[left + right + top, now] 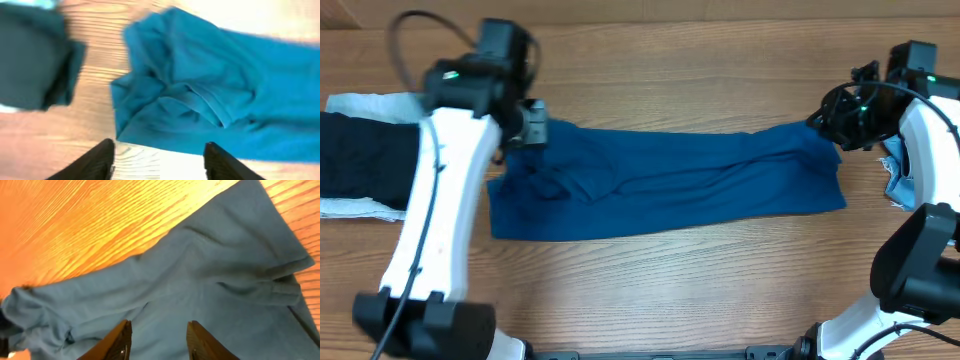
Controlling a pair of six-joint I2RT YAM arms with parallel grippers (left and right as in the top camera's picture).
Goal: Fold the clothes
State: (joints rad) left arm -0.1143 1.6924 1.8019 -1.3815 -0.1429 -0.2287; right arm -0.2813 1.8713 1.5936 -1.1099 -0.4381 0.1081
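From above, the blue shirt [670, 185] lies on the wooden table [670, 60] as a long folded band. It runs from the left gripper [532, 128] to the right gripper [823, 122]. A dark garment [360, 160] sits at the left edge and a pale denim piece [897, 185] at the right.

In the left wrist view, the shirt's collar [212, 107] end is rumpled. The left jaws stand apart above its edge, holding nothing.

In the right wrist view, creased shirt cloth spreads beneath the right jaws, which are parted with nothing pinched between them.
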